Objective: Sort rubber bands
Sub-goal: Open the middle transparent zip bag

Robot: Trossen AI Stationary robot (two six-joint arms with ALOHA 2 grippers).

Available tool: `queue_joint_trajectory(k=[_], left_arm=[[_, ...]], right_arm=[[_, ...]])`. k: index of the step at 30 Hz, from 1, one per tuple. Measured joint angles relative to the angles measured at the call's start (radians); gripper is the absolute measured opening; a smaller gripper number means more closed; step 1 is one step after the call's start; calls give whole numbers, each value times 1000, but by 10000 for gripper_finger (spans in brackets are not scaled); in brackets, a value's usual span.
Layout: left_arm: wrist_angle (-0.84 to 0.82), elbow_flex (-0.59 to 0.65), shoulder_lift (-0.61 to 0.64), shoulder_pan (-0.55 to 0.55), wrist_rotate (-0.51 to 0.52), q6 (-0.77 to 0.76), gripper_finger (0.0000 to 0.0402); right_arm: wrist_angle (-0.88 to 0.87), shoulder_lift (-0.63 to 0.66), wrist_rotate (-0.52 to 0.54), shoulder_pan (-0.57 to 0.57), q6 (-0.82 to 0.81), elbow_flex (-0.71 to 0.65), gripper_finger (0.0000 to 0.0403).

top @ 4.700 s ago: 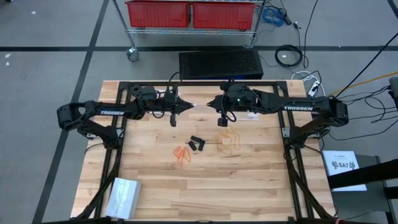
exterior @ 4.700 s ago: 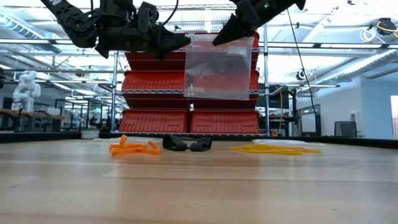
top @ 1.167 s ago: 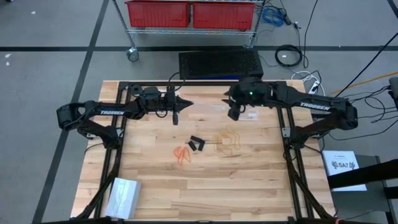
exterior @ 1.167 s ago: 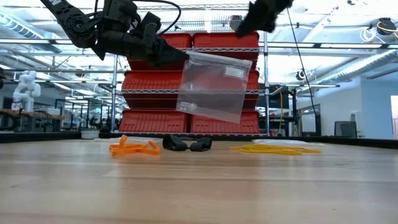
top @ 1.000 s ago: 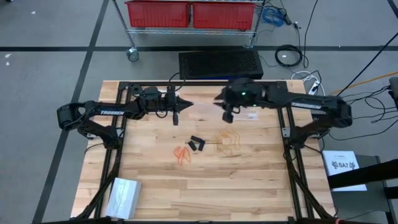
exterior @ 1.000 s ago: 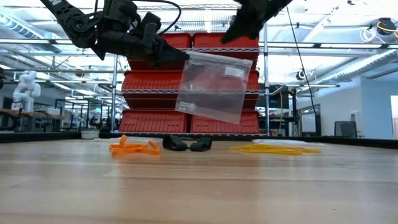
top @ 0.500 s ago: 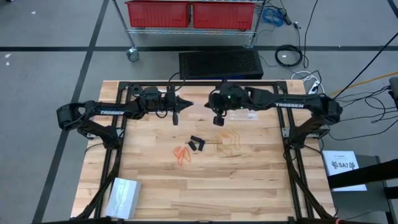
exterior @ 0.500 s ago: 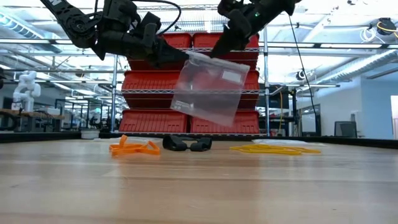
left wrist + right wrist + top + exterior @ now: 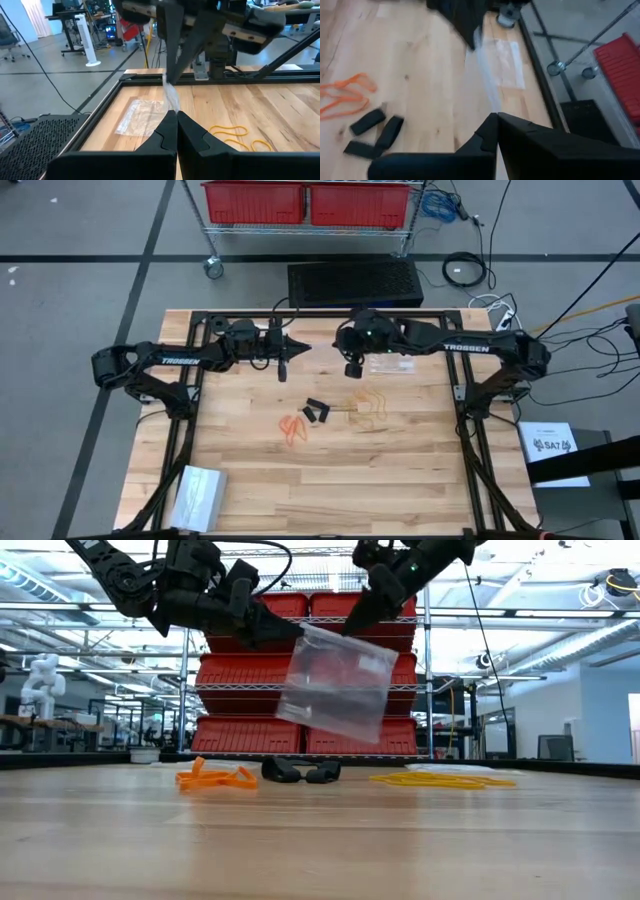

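Observation:
A clear plastic bag (image 9: 335,685) hangs tilted in the air above the table's far middle. My left gripper (image 9: 298,630) is shut on its top corner, and my right gripper (image 9: 350,628) is shut on the top edge just beside it. Both also show in the high view, left gripper (image 9: 300,348) and right gripper (image 9: 340,343). The rubber bands lie loose on the wood below in three heaps. They are orange bands (image 9: 293,427), black bands (image 9: 317,412) and pale yellow bands (image 9: 368,405). No gripper touches them. My left gripper (image 9: 176,114) pinches the bag's top corner (image 9: 171,100) between its two fingers, coming level from the table's left. The bag is lifted clear and hangs tilted below the fingers. My right gripper (image 9: 496,116) pinches the bag's top edge (image 9: 489,95) close to the left gripper, slanting down from the table's right. The film between the two grippers looks stretched.
A second clear bag (image 9: 388,365) lies flat on the table near the far right, under the right arm. A pale box sits at the near left corner. Dark frame rails (image 9: 190,430) run along the table's sides. Bare wood spreads toward the near edge.
My right gripper has moved toward the table's left and come down to the bag's top edge beside the left gripper. The bag, hanging tilted from the left gripper alone a second ago, has swung slightly. The left arm has kept still.

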State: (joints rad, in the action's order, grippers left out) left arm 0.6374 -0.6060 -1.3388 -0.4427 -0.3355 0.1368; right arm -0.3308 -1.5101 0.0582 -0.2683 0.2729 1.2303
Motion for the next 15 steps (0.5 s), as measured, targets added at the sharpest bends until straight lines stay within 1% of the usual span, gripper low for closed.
queue_joint_trajectory(k=[15], left_arm=[[-1, 0, 0, 0, 1, -1, 0]], right_arm=[[-8, 4, -12, 10, 5, 0, 0]])
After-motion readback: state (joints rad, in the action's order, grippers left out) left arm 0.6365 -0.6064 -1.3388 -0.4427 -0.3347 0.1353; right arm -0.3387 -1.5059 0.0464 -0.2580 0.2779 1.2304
